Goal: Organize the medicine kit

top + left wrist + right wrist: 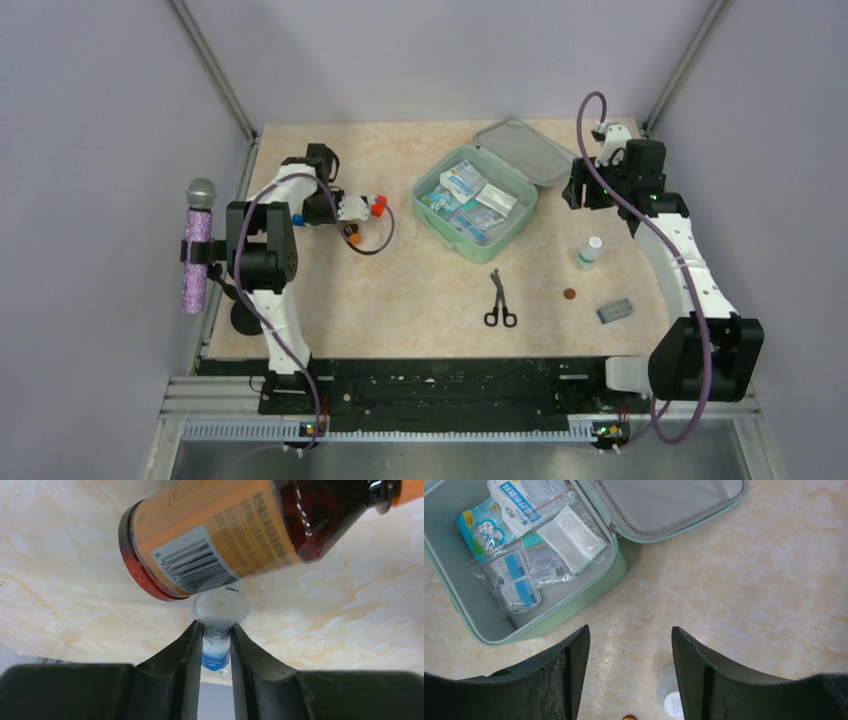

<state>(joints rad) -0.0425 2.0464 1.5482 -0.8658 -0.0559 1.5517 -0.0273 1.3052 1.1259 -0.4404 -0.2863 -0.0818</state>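
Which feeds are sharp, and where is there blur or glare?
Left wrist: amber bottle label crisp, small clear bottle in the left gripper pale, soft. Right wrist: medicine kit contents sharp, white bottle cropped at bottom edge. Top external: even light, faint shadows.

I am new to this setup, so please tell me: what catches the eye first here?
The open mint-green case sits at the middle of the table, full of packets. At the left, the left gripper pinches a small clear bottle beside an amber bottle. Black scissors lie nearer the front.
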